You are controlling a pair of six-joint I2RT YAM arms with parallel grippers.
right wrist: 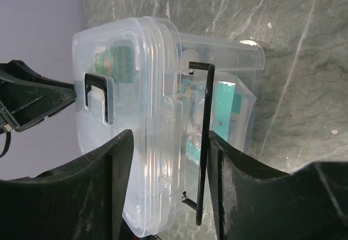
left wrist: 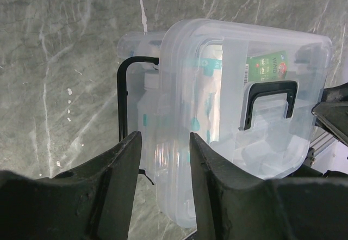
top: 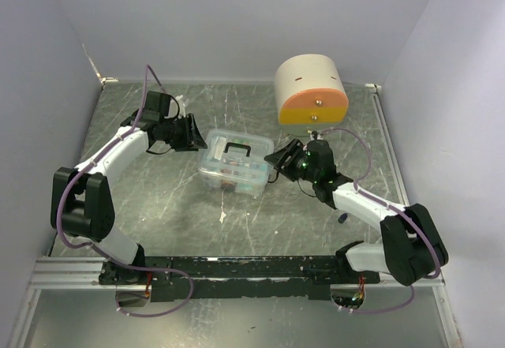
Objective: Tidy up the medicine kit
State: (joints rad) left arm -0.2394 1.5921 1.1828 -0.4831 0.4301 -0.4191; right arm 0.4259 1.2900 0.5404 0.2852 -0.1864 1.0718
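Nearest, left gripper [left wrist: 163,142], fingers apart, empty, at 10 o'clock of medicine box [top: 233,163] mid-table; right gripper [right wrist: 169,137] spread too, at 3 o'clock; lid [left wrist: 234,49] on. I'd swing both wire clasps [right wrist: 205,142] together, evenly, so box doesn't skid.

1. The kit box [top: 233,162] is clear, colourless plastic, with a black handle [left wrist: 269,101] on its lid.
2. Inside it show a green label [left wrist: 266,66] and teal-and-white packets [right wrist: 223,109] (blurred through the plastic).
3. The table [top: 158,198] is grey-green, marbled with white veins.
4. The drum [top: 309,87] is cream, its face orange above yellow.
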